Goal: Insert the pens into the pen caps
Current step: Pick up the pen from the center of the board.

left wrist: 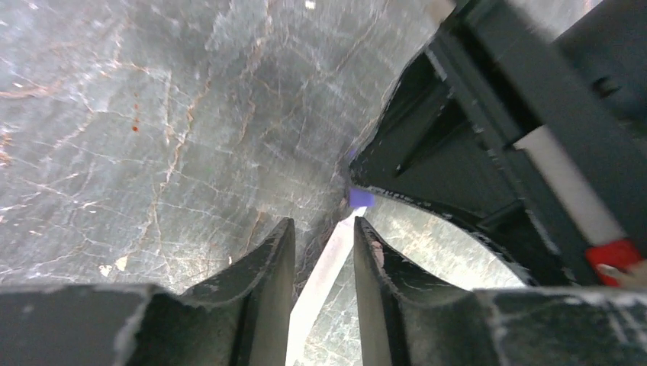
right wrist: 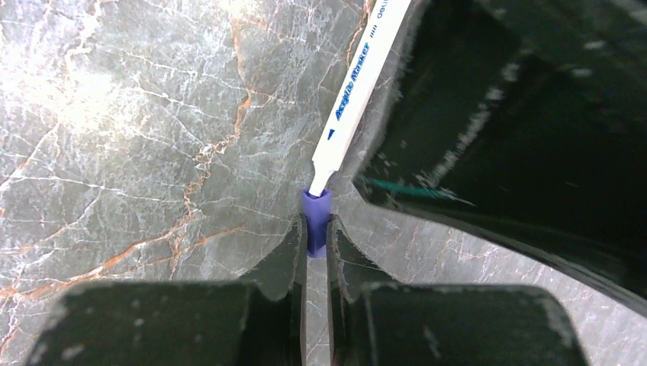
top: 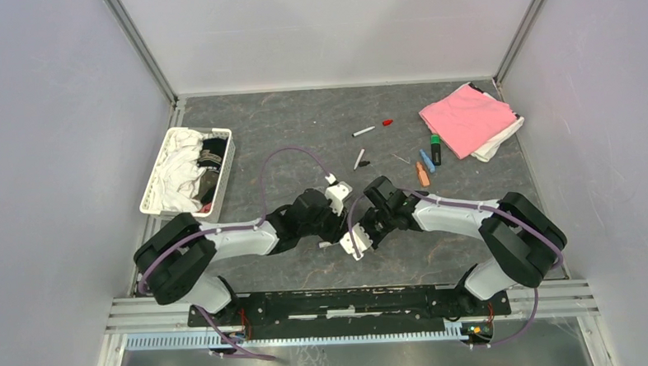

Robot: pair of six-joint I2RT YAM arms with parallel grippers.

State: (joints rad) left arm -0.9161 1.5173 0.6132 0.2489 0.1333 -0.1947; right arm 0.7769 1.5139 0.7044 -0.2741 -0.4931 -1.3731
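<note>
**A:** Grey marbled counter [top: 302, 126], pale walls round it. Where is the white marker [right wrist: 358, 84]?

**B:** Mid-counter, between the two arms, with its tip in the mouth of the purple cap [right wrist: 315, 200].

**A:** And the cap?

**B:** Pinched in the right tool [right wrist: 316, 229], jaws closed tight on it.

**A:** Left tool [left wrist: 322, 229]?

**B:** Partly open. The barrel runs between its fingers with a gap beside it. An orange marker [top: 422, 174] lies near the pink cloth [top: 466, 115].

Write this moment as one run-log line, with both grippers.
phase: capping | right gripper: shut on purple cap | white pen: tip in cap | left gripper: open around pen
</note>
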